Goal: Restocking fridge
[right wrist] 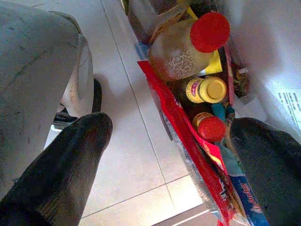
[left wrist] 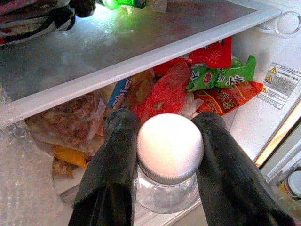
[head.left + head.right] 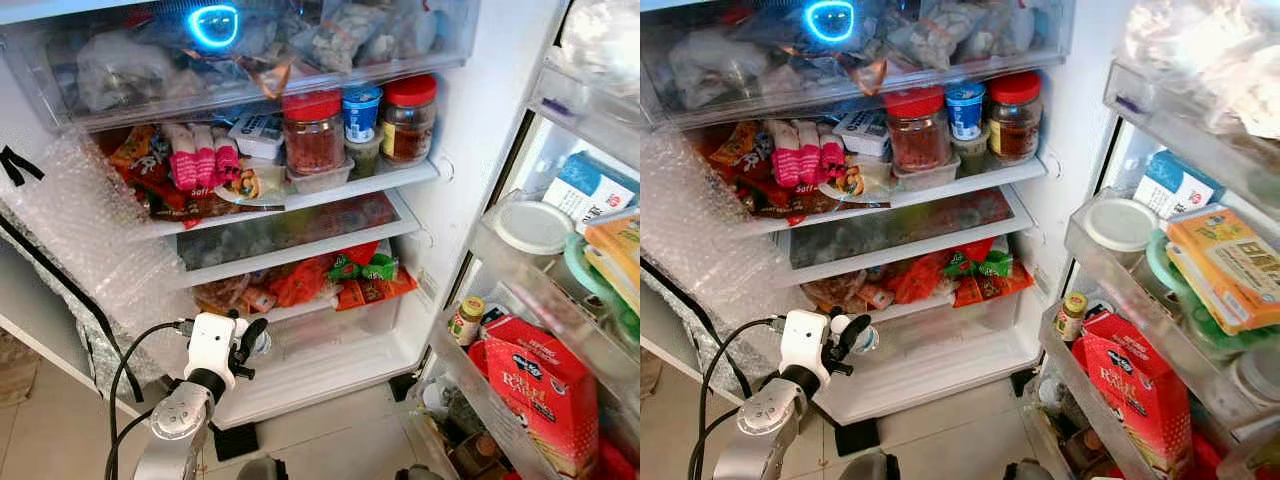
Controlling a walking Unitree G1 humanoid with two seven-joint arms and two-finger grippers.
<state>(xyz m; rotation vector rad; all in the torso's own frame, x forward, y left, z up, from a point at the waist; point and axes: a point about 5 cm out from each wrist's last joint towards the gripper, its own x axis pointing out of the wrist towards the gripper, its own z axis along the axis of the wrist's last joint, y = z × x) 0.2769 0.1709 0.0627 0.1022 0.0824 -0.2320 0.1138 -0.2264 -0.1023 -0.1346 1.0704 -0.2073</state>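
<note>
My left gripper (image 3: 252, 343) is shut on a small clear glass jar with a white lid (image 2: 169, 147), held low in front of the open fridge's bottom shelf (image 3: 330, 365). In the left wrist view the two black fingers (image 2: 115, 165) clamp the jar just under its lid, facing red and green snack packets (image 2: 207, 84) on the lower shelf. My right gripper (image 1: 169, 155) hangs open over the tiled floor beside the door's bottom bin, nothing between its fingers.
Upper shelf holds red-lidded jars (image 3: 313, 130), a blue-lidded cup (image 3: 362, 110) and pink packets (image 3: 200, 155). The open door's racks on the right carry a red box (image 3: 540, 395), a small bottle (image 3: 465, 320) and containers. Bubble wrap (image 3: 90, 230) hangs at left. Bottles (image 1: 207, 89) fill the door's bottom bin.
</note>
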